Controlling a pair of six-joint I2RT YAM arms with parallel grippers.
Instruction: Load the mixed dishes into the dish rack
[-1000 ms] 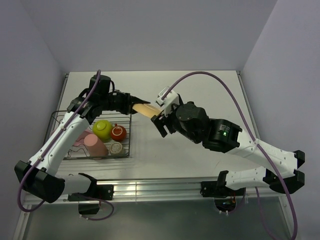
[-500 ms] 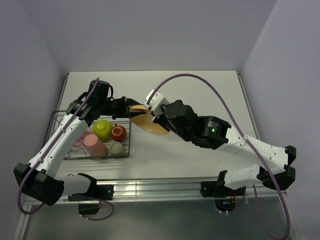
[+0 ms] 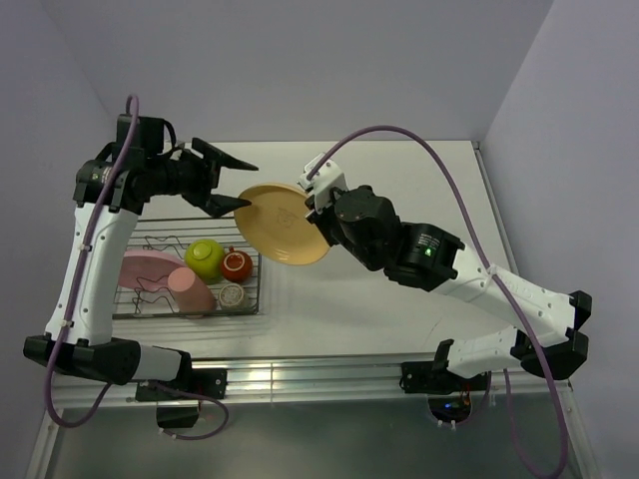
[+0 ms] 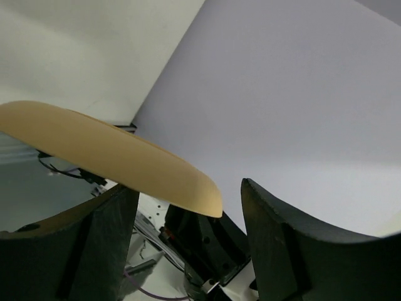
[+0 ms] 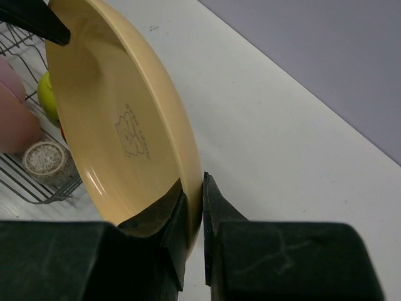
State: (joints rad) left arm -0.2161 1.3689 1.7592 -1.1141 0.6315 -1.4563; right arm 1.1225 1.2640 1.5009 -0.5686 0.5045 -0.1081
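Note:
The yellow-orange plate [image 3: 280,224] hangs tilted above the table, just right of the dish rack [image 3: 256,289]. My right gripper [image 3: 316,212] is shut on its right rim; in the right wrist view the fingers [image 5: 182,216] pinch the plate [image 5: 119,119] edge. My left gripper [image 3: 245,187] stands open at the plate's far-left edge, raised above the rack. In the left wrist view the plate [image 4: 106,150] rim lies between the spread fingers [image 4: 288,251] without touching them. In the rack sit a pink plate [image 3: 148,269], a lime-green bowl [image 3: 205,257], a red-orange bowl [image 3: 237,265], a salmon-pink cup [image 3: 192,292] and a tiny beige-grey cup [image 3: 232,295].
The white table [image 3: 399,170] stretches behind and to the right of the rack, closed in by grey walls on three sides. A metal rail [image 3: 300,374] runs along the near edge by the arm bases. The right arm's purple cable [image 3: 449,190] arcs over the table.
My left gripper let go of the yellow-orange plate, opened and rose back to the left. My right gripper closed on the plate's rim and now carries it alone, more face-up.

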